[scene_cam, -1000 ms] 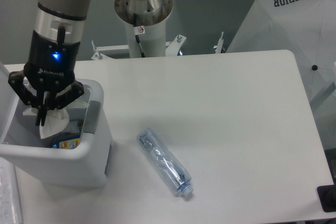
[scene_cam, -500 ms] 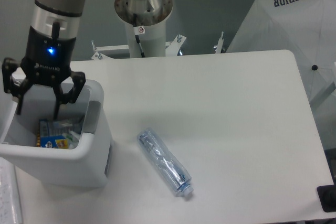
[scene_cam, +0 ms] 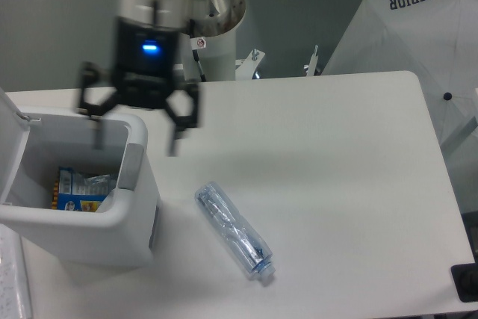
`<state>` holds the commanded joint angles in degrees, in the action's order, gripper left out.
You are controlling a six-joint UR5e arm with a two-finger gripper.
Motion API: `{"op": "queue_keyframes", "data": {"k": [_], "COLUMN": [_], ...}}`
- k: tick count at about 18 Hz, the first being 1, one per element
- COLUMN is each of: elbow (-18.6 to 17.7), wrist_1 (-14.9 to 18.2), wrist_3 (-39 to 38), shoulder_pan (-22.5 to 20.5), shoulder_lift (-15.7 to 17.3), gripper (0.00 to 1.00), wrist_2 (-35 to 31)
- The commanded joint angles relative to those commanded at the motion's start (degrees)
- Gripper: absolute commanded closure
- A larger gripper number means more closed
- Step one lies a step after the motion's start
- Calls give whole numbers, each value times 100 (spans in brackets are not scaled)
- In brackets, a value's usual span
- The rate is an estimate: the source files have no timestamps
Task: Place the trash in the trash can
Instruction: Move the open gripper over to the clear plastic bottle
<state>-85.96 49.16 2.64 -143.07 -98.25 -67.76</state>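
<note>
Gripper (scene_cam: 136,140) moved right off bin (scene_cam: 89,240), spread; bottle (scene_cam: 234,231) lower right.

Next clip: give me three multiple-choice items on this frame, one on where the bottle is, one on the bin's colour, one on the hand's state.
1. Where is the bottle?
A. in the bin
B. on the table, right of the bin
C. in the hand

2. What colour is the bin?
A. white
B. black
C. red

3. What state is the hand in?
A. shut on the bottle
B. shut on a packet
C. open and empty

Answers:
1 B, it lies flat on the table.
2 A, its walls are white with a grey panel.
3 C, the fingers are spread with nothing between them.
</note>
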Motion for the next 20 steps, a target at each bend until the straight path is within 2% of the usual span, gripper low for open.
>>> {"op": "queue_keyframes", "data": {"k": [2,5,8,15,20], "elbow": [9,9,26,343,422], "wrist_1": [-327,-337,-310,-301,-310], "wrist_3": [0,-17,17,44,62], "shoulder_pan": [-212,-458,-512,-503,-275], "shoulder_lift": [-237,-563,-1098,-2074,-2567], "gripper": [0,0,0,0,0], "wrist_2": [0,0,-26,-44,-728]}}
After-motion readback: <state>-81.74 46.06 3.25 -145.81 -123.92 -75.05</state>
